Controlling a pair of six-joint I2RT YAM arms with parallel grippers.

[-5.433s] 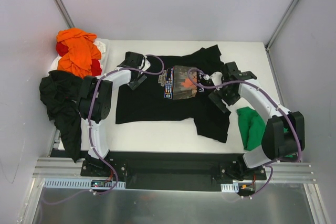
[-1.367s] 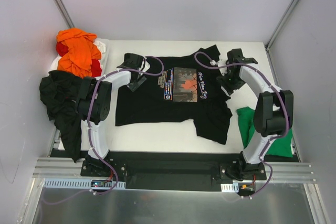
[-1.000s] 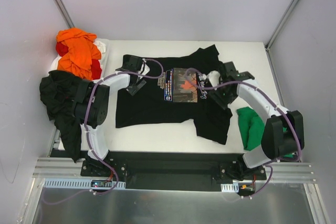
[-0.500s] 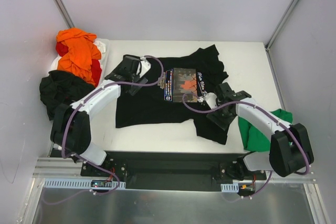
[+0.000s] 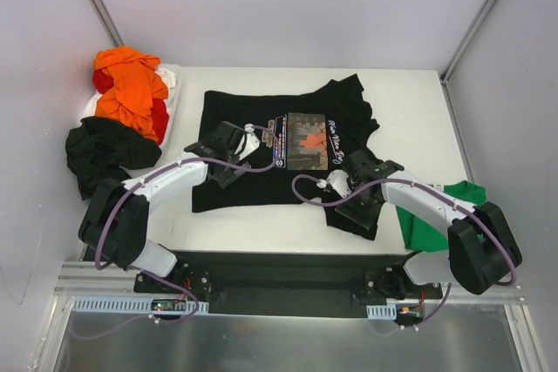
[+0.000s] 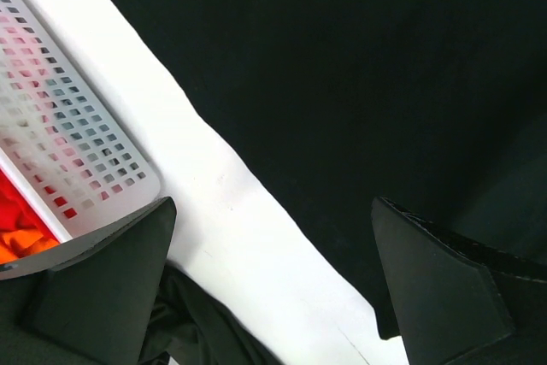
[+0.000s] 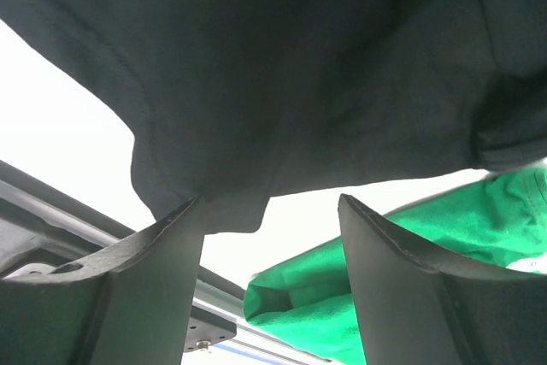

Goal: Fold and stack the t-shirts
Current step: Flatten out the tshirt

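A black t-shirt (image 5: 261, 172) with a rectangular chest print (image 5: 307, 140) lies spread flat on the white table. My left gripper (image 5: 212, 158) hovers open over its left edge; the left wrist view shows the black t-shirt (image 6: 359, 83) and bare table between the fingers (image 6: 102, 288). My right gripper (image 5: 356, 199) is open above the shirt's crumpled lower right corner (image 7: 256, 126), nothing held. A bright green t-shirt (image 5: 432, 215) lies at the right, also under the right gripper (image 7: 273, 284). Orange and red t-shirts (image 5: 131, 84) are heaped at the far left, and another black t-shirt (image 5: 105, 150) is bunched beside them.
A white perforated basket (image 6: 77, 160) holds the orange and red heap at the table's left side. The metal frame rail (image 5: 288, 280) runs along the near edge. Grey walls close in on three sides. Purple cables loop off both arms above the shirt.
Both arms have pulled back toward the near edge. The left gripper slid from the shirt's upper left part down its left side; the right moved from the right sleeve to the lower right corner.
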